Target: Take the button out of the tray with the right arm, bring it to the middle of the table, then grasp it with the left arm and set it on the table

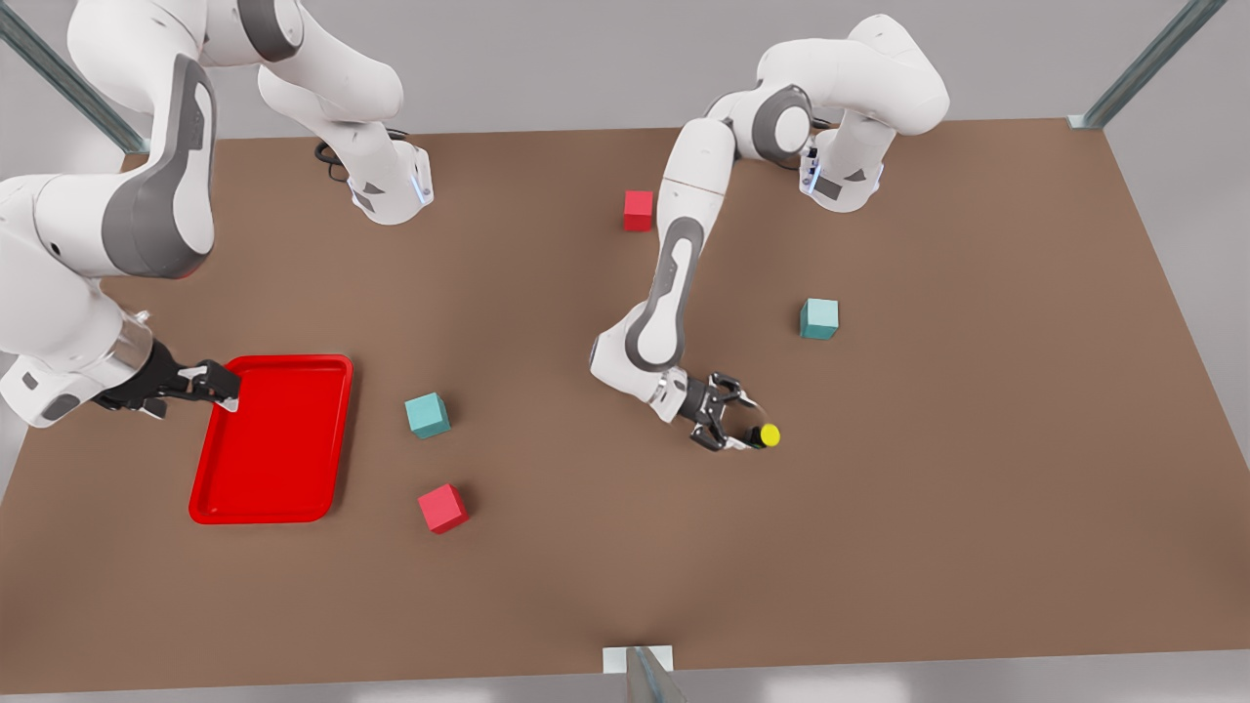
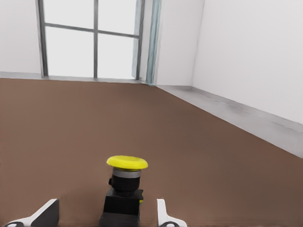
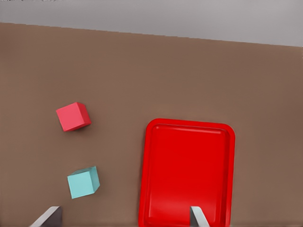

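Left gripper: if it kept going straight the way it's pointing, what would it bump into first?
The button. It stands on the table right between the open fingers of the left gripper. Past it the tabletop looks free, though depth is hard to judge.

The arm (image 1: 107, 244) on the front view's left runs off the picture's top and left edges, so its upper part is cut off. The left gripper (image 1: 734, 422) covers part of the button (image 1: 765, 435) in the front view, so only the yellow cap and a bit of dark body peek out. In the left wrist view the bottom of the button is cut off by the edge, and the fingertips (image 2: 45, 215) are cut off there too. In the right wrist view the near end of the tray (image 3: 227, 165) runs off the edge. From these pictures I cannot tell if the button touches the table (image 1: 977, 439).
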Controlling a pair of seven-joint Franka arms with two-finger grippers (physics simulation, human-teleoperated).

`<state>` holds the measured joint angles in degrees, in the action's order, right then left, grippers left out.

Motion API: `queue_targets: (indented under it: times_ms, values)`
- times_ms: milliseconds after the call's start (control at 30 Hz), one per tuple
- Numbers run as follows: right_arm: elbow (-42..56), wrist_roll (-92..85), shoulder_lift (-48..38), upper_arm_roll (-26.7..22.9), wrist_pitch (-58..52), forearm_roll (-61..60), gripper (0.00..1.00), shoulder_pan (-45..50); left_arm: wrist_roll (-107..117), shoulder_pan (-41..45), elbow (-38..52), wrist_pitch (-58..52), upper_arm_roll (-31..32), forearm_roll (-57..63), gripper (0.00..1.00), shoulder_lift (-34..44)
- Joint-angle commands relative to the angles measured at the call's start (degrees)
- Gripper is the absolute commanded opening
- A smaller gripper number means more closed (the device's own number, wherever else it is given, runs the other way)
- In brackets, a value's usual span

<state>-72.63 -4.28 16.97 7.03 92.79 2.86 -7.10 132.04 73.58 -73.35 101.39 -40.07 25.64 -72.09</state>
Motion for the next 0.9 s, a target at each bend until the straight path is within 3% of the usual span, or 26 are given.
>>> queue_targets:
  times_ms: [0, 100, 200, 267, 333, 433, 467, 500, 533, 567, 867]
  values:
    - [0.12, -0.29, -0.18, 0.0, 0.11, -0.49, 1.0, -0.02, 2.18, 2.08, -0.04, -1.81, 0.6, -0.86, 1.0, 0.64]
    - [-0.06, -0.37, 0.43, 0.0, 0.9, -0.49, 1.0, -0.11, 1.12, 6.57, 0.14, -5.85, 4.21, -4.55, 1.0, 5.03]
    - [-0.06, -0.29, 0.52, 0.0, 0.99, -0.49, 1.0, -0.2, -7.13, 7.71, -0.13, -10.42, 5.09, -8.42, 1.0, 15.84]
    - [0.03, -0.2, 0.87, 0.0, 1.07, -0.49, 1.0, -0.2, -29.18, 1.04, -0.3, -13.41, 5.0, -13.51, 1.0, 32.87]
    - [0.03, -0.11, 0.78, 0.0, 0.99, -0.49, 1.0, -0.2, -71.71, -14.6, -0.21, -14.12, 5.0, -27.22, 1.0, 49.68]
    - [0.12, -0.29, 0.7, 0.0, 0.81, -0.49, 1.0, -0.28, -124.41, -31.37, -0.65, -19.73, 4.83, -36.18, 1.0, 52.93]
    - [0.12, -0.29, 0.7, 0.0, 0.81, -0.49, 1.0, -0.29, -131.95, -37.18, -0.39, -21.06, 5.35, -39.26, 1.0, 54.78]
    - [0.12, -0.37, 0.61, 0.0, 0.81, -0.49, 1.0, -0.29, -131.77, -53.74, -0.83, -20.89, 22.57, -40.68, 1.0, 57.75]
    - [0.12, -0.46, 0.61, 0.0, 0.81, -0.49, 1.0, -0.2, -131.86, -65.48, -6.07, -16.08, 37.76, -32.78, 1.0, 61.27]
    - [0.12, -0.55, 0.61, 0.0, 0.81, -0.49, 1.0, -0.2, -132.82, -66.82, -15.51, -7.0, 38.84, -31.97, 1.0, 66.12]
    - [0.21, -0.55, 0.61, 0.0, 0.9, -0.49, 1.0, -0.29, -134.85, -65.68, -14.01, -9.37, 38.84, -27.84, 1.0, 62.34]
